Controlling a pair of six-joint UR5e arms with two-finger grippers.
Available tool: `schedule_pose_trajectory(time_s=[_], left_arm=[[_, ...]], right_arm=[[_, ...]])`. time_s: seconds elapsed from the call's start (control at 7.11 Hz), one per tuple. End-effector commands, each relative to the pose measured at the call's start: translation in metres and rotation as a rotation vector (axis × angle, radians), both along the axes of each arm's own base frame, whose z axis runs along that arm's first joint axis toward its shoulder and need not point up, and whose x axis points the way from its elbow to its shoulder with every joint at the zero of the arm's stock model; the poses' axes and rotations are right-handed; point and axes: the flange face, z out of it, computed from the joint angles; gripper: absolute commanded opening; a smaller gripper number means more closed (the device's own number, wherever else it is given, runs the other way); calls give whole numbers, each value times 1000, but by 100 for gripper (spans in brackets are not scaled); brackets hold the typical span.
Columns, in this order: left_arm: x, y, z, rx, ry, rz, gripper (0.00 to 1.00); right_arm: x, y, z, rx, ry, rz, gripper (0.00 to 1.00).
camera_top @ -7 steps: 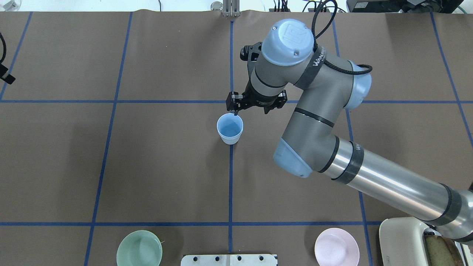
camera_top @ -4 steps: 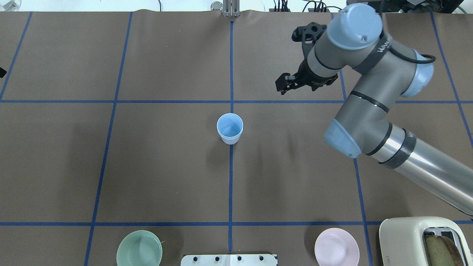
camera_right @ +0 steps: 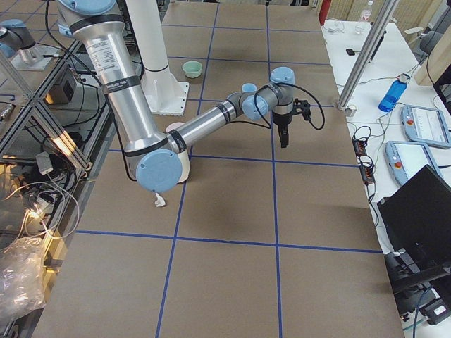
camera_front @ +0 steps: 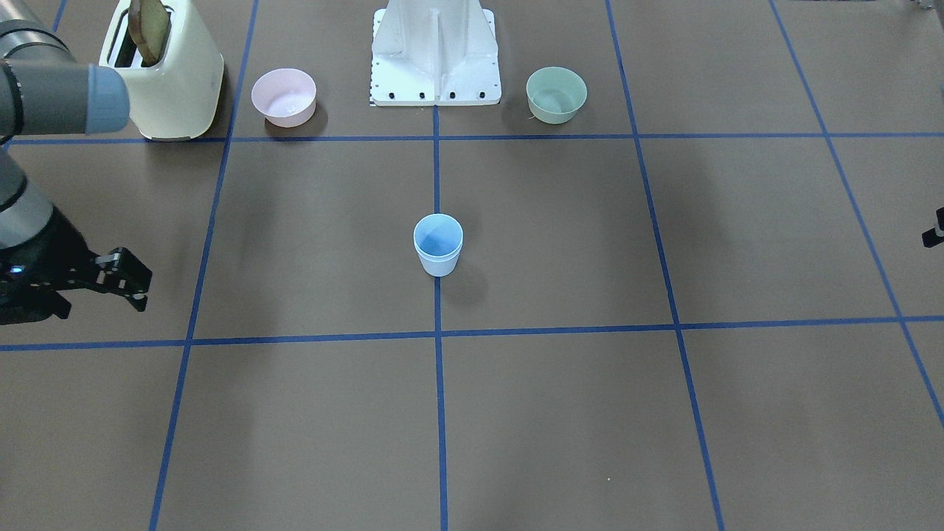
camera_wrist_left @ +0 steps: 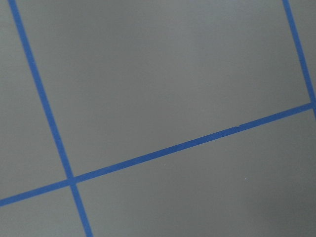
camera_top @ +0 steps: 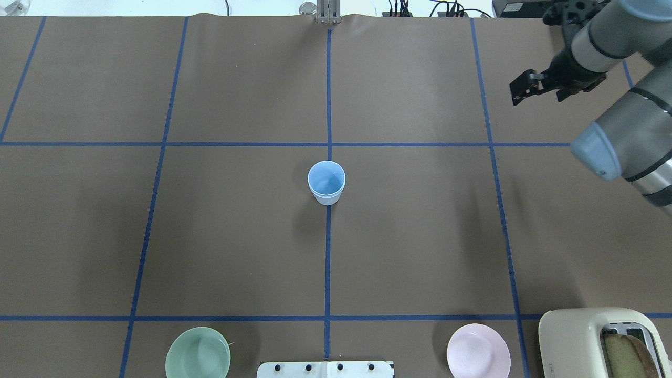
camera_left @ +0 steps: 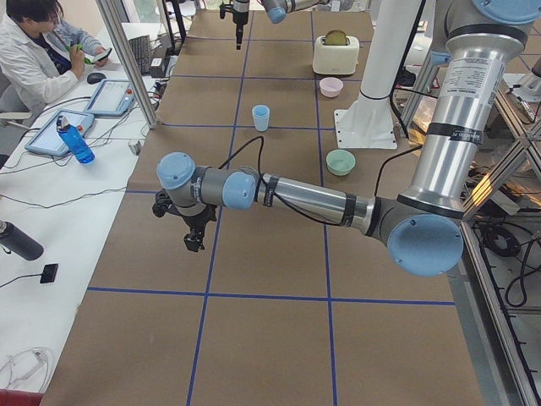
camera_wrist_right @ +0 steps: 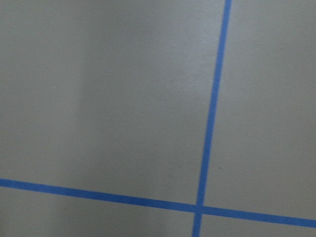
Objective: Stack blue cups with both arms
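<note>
A pale-blue cup (camera_top: 326,184) stands upright at the table's centre on the middle blue tape line; it also shows in the front view (camera_front: 438,247) and the left view (camera_left: 260,117). A second rim band just under its top suggests two cups nested; no separate second cup shows. My right gripper (camera_top: 541,95) is open and empty, far right of the cup, also in the front view (camera_front: 103,299). My left gripper (camera_left: 194,241) hangs over bare table far to the cup's left; only a sliver shows in the front view (camera_front: 934,236), but it is open.
A green bowl (camera_top: 198,353) and a pink bowl (camera_top: 478,350) sit at the near edge beside the white base (camera_front: 435,51). A cream toaster (camera_top: 593,341) with toast stands by the pink bowl. An operator (camera_left: 38,51) sits past the far edge.
My right gripper has pulled away from the cup's rim, up and far to the right, empty. My left gripper has slid out of the overhead view's left edge. The cup has not moved.
</note>
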Motion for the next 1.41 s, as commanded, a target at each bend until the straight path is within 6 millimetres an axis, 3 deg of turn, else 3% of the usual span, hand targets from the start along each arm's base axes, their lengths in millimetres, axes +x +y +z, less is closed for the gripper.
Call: schedule_pose_trajectory(time_s=[0.0,0.14,0.42,0.7,1.27], left_arm=[[-15,6,4,-69,-7,-26,99],[-15,7,6,-84,-10,-26,99],[-17,18,21,-101,-10,-21,99],[-21,19,25,-99,-59,-25,99],[-23,41,48,-132,-72,-24,99]], right_arm=[[122,29,108,-14,58,-54,100],[154,46,137,-69,51,-19,100],[203,75,174,-153,-2,48,100],[234,91,191,-183,16,86,100],[245,99,198,-171,31,33,100]])
